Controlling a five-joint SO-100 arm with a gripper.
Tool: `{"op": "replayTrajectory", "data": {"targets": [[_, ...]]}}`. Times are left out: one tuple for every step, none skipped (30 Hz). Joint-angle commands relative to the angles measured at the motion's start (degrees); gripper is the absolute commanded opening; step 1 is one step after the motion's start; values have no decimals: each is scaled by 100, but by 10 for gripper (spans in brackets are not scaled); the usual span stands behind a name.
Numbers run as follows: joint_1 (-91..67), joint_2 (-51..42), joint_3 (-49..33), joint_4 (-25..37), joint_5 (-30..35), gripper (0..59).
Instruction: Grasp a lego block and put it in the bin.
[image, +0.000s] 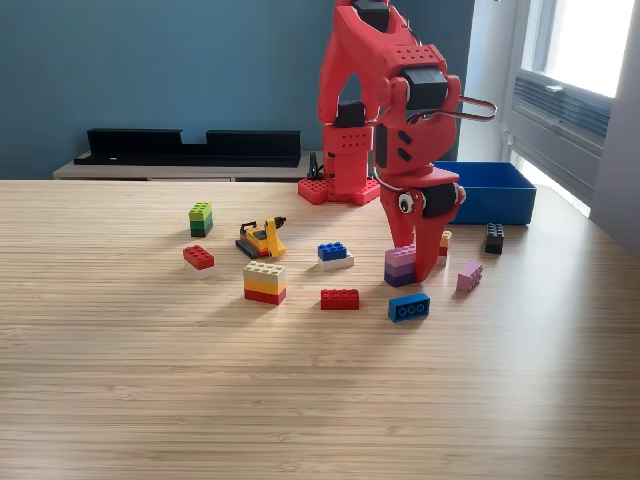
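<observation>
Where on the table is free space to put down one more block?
The wide table strip nearer the camera than the red brick and blue brick is bare. It is crowded around the gripper, the purple stack and the pink brick.

Pink-purple stacked block (399, 266): right side hidden behind gripper (424, 268). Jaw opening small. Bin (497, 190): left end hidden behind arm (385, 90).
</observation>
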Motion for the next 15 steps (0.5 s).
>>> {"op": "replayTrajectory", "data": {"targets": [[97, 167, -316, 123, 18, 1], [114, 167, -316, 158, 26, 1], [141, 167, -316, 193, 35, 1], [167, 176, -334, 246, 26, 1], [193, 176, -352, 316, -9, 1], [220, 176, -404, 404, -35, 1], [264, 176, -492, 510, -70, 1], [308, 185, -606, 633, -105, 1], [369, 185, -738, 747, -132, 1], [422, 185, -870, 861, -149, 1], [483, 193, -1037, 976, -167, 1], [527, 202, -1230, 1099, -176, 1], [545, 202, -1512, 1292, -202, 1], [545, 202, -1793, 1468, -237, 1], [545, 202, -2057, 1626, -255, 1]]}}
